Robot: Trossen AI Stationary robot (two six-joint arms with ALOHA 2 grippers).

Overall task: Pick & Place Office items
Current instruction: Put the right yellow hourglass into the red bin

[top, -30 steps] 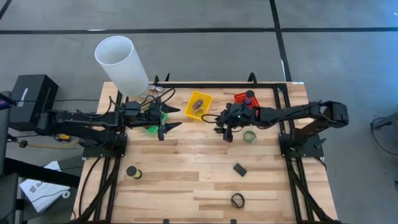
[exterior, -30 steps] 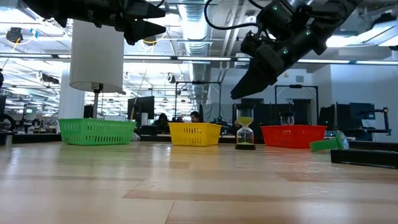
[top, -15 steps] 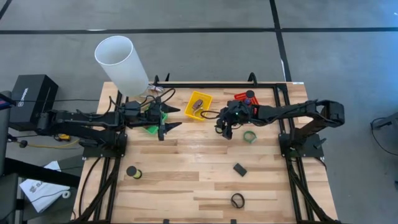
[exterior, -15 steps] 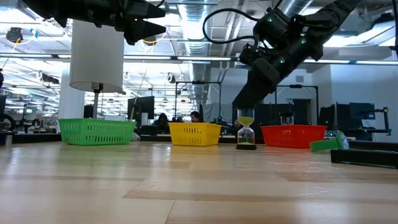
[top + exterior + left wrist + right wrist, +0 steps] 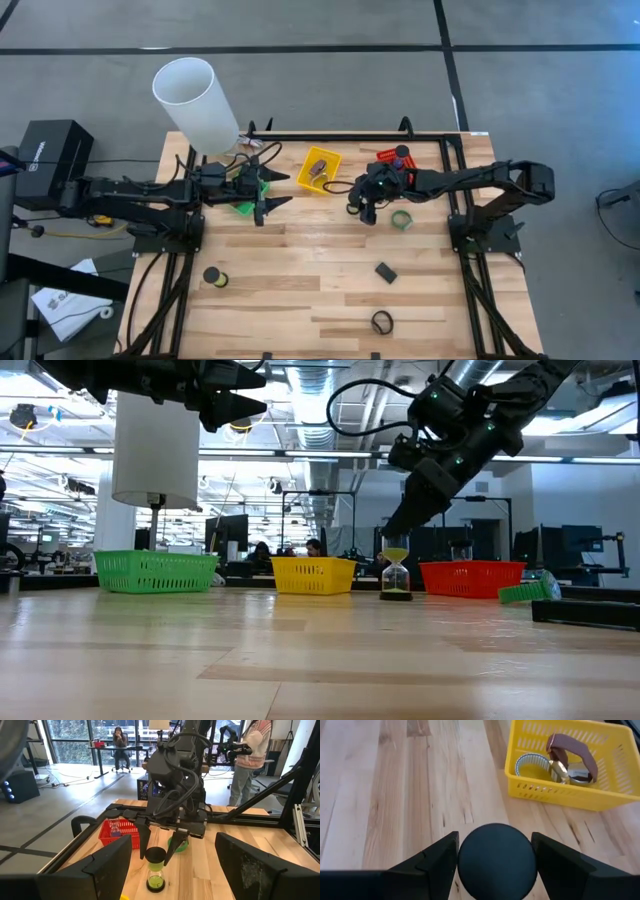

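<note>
A small hourglass with black caps and yellow-green sand (image 5: 155,868) stands upright on the wood, between the yellow and red baskets (image 5: 395,575). My right gripper (image 5: 159,855) hangs open over it, slanting down. One finger stands on each side of the round black cap (image 5: 496,862), with no clear gap on either side. My left gripper (image 5: 279,190) waits open in the air by the green basket (image 5: 244,207). Loose on the table lie a green ring (image 5: 401,219), a dark clip (image 5: 386,271), a black ring (image 5: 381,322) and another black-capped item (image 5: 213,276).
The yellow basket (image 5: 570,765) holds a brown-strapped watch and a tape ring, and lies just beyond the hourglass. The red basket (image 5: 393,160) sits near the right arm. A big white cylinder (image 5: 195,105) stands at the far left corner. Bare wood lies along the near edge.
My right gripper has come down toward the hourglass and shifted slightly toward the far edge. It has stayed open. The hourglass has kept still.
</note>
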